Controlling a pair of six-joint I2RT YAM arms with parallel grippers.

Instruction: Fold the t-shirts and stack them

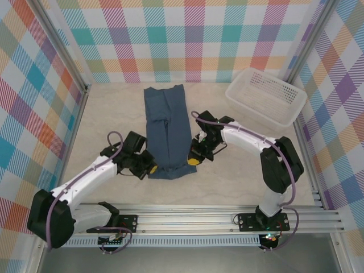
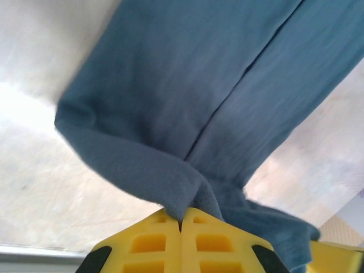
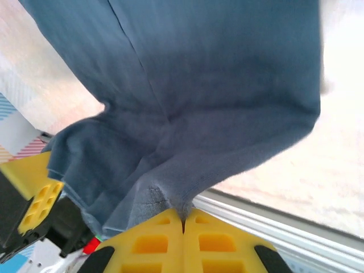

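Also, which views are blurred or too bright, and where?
Top external: even light and sharp, the t-shirt shows clearly. Left wrist: the table glares white at the left, and the t-shirt looks soft close to the lens. Right wrist: the table is washed out to white at the right, and the t-shirt is slightly blurred.

Left gripper (image 1: 152, 169) at lower centre, reaching in from the left, jaws pinched on the t-shirt (image 1: 166, 131); right gripper (image 1: 194, 161) just right of it, clamped likewise.

White perforated basket (image 1: 267, 96) on the pale table (image 1: 108, 114), far right corner — plaid walls (image 1: 187, 34) around.
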